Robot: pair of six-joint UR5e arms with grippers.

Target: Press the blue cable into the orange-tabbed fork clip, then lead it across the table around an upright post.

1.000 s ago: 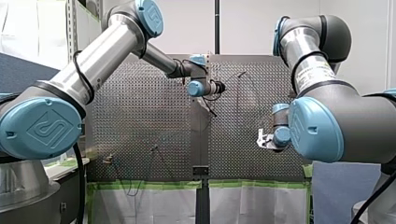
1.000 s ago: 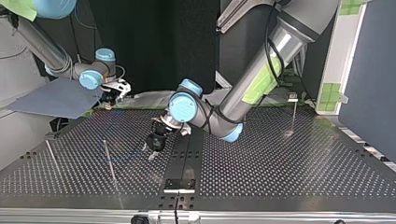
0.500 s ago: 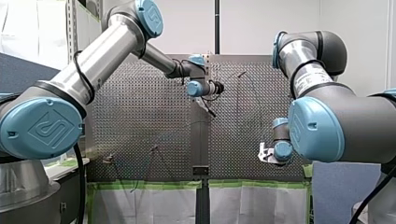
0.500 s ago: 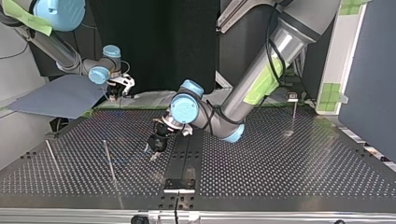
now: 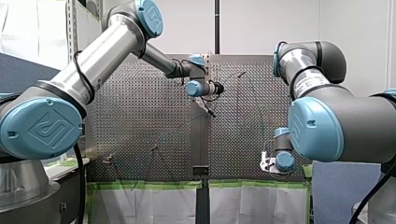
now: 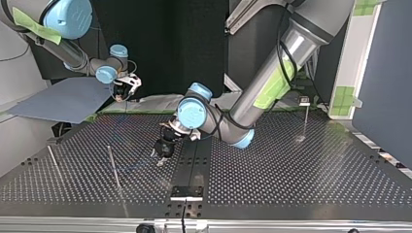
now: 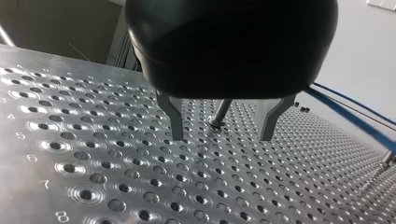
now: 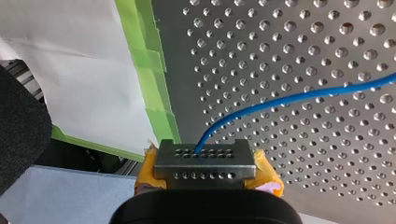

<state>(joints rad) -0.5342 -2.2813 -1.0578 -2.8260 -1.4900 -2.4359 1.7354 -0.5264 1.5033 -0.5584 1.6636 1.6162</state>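
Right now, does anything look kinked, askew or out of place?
Nothing stands out. The thin blue cable runs smoothly, without kinks, from my right gripper, shut on it near the green tape at the edge of the perforated metal table. My left gripper hangs open, empty, above it.

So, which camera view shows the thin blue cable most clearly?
The right wrist view: the thin blue cable runs from my right gripper across the perforated metal table. The left wrist view shows a short stretch beside my left gripper; the top view only a faint line; the front view hardly any.
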